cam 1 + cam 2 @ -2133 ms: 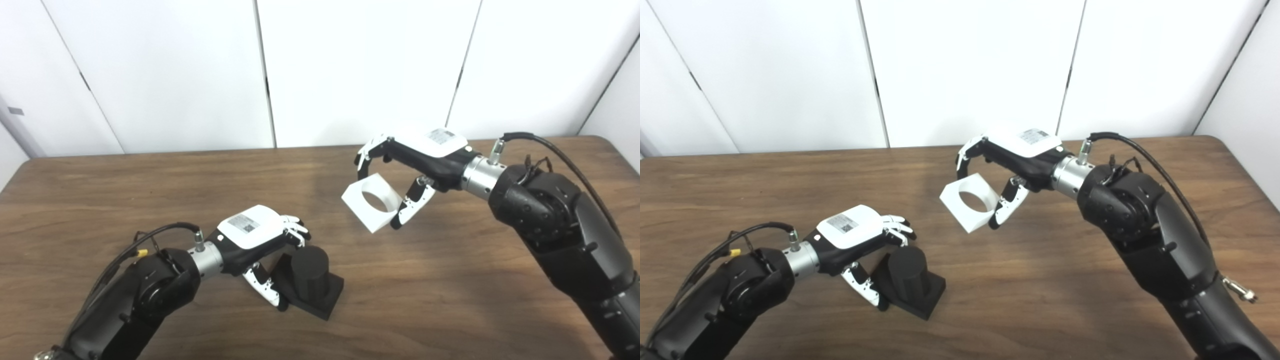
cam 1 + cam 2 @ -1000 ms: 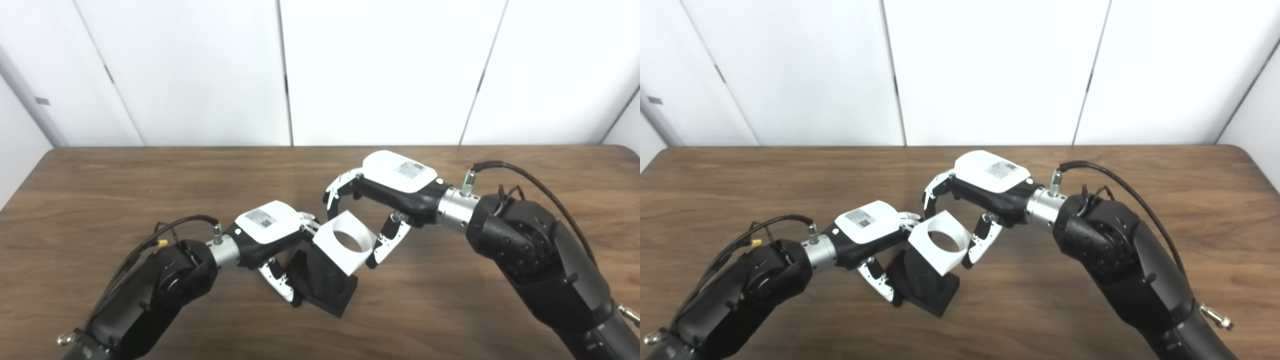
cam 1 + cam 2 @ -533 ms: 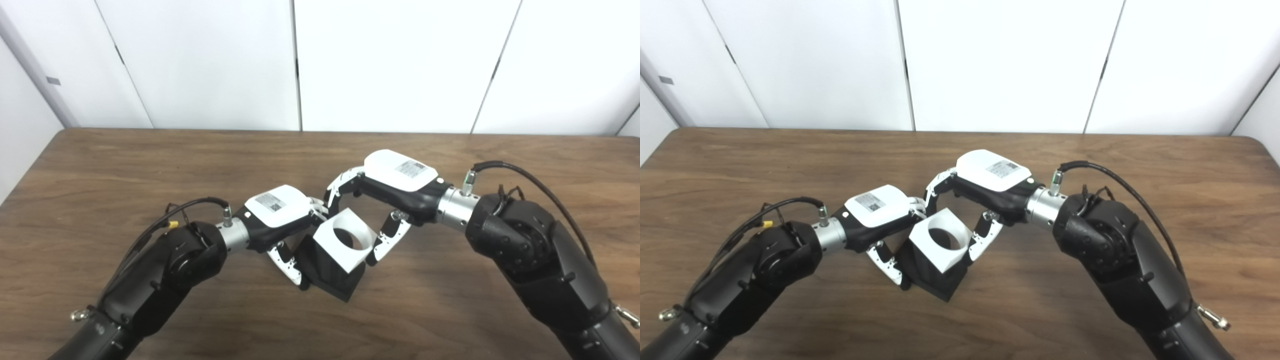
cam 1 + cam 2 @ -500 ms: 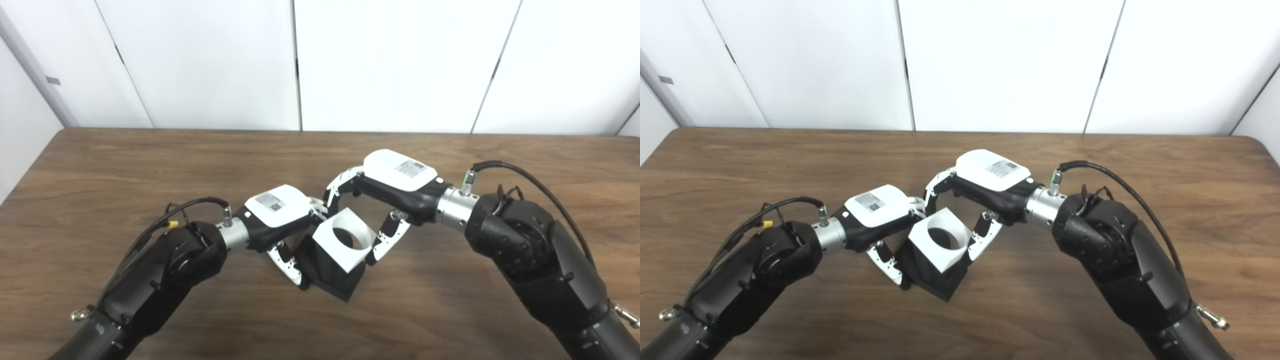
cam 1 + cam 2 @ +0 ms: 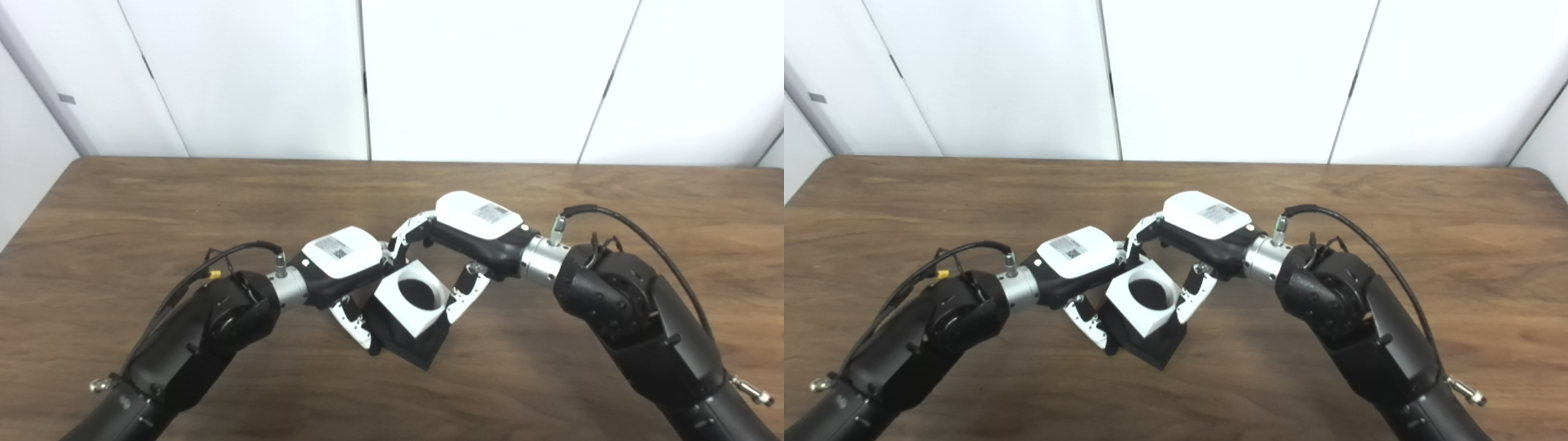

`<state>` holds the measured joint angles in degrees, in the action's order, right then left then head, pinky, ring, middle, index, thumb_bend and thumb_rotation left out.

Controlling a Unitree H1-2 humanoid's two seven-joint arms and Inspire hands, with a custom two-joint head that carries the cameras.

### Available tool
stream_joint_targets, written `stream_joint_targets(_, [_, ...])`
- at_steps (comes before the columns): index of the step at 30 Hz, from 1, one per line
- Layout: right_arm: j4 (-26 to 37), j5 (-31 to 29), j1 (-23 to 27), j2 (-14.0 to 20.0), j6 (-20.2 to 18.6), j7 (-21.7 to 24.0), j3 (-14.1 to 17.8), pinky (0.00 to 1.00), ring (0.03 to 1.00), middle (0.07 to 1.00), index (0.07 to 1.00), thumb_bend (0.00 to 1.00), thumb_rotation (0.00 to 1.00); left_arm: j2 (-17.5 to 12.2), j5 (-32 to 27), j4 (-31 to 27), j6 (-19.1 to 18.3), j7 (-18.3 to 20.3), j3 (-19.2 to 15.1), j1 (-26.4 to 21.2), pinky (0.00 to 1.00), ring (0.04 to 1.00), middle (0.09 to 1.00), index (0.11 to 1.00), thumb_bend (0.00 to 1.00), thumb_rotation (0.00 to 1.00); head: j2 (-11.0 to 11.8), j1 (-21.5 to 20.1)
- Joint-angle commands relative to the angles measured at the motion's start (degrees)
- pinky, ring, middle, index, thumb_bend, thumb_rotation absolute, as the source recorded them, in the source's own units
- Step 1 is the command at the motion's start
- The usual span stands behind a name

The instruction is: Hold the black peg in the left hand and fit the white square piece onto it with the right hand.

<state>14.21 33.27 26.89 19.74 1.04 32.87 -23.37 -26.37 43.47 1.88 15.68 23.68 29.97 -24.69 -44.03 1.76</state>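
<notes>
In the left eye view, two arms come up from the bottom corners and meet at the middle of the frame over one brown wooden surface (image 5: pixel 184 202). There is one black peg (image 5: pixel 409 343), its square base resting on the surface just below centre, and one white square piece (image 5: pixel 409 297) sitting over the top of it, the round hole showing black inside. The left hand (image 5: pixel 343 269) is closed on the peg's left side, fingers over the top and thumb low down. The right hand (image 5: pixel 468 245) grips the white piece, fingers at its far edge and thumb at its right edge. In the right eye view the same single peg (image 5: pixel 1150 346) and single white piece (image 5: pixel 1145 297) sit at centre, the left hand (image 5: pixel 1077 263) and right hand (image 5: pixel 1197 236) clasping them alike, with three white wall panels (image 5: pixel 1213 73) across the top.
</notes>
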Motion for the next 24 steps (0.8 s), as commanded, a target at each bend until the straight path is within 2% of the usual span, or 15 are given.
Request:
stream_joint_targets(1, [0.5, 0.1, 1.3, -1.1, 2.1, -1.2, -0.6, 0.61, 0.774, 0.749, 0.477, 0.52, 0.13, 0.4, 3.7, 1.2, -1.0, 1.8, 1.9, 0.5, 0.75, 0.888, 0.840, 0.488, 0.52, 0.07, -0.1, 0.0])
stream_joint_targets(11, [0.5, 0.9, 1.2, -1.0, 1.4, 0.2, -2.3, 0.63, 0.771, 0.746, 0.479, 0.52, 0.14, 0.4, 4.1, 1.0, -1.3, 2.2, 2.1, 0.3, 0.75, 0.891, 0.834, 0.489, 0.52, 0.07, -0.3, 0.1])
stream_joint_targets(15, [0.3, 2.6, 0.6, -0.7, 0.8, 0.4, -2.7, 0.61, 0.750, 0.739, 0.487, 0.52, 0.15, 0.4, 4.2, 0.9, -1.4, 2.2, 2.0, 0.4, 0.75, 0.894, 0.838, 0.489, 0.52, 0.07, -0.3, 0.1])
stream_joint_targets(24, [1.0, 4.1, 0.6, -0.4, -0.6, 1.6, -3.2, 0.60, 0.752, 0.771, 0.490, 0.52, 0.17, 0.3, 3.8, 0.7, -1.4, 2.4, 2.0, 0.4, 0.75, 0.890, 0.844, 0.489, 0.52, 0.07, -0.4, -0.1])
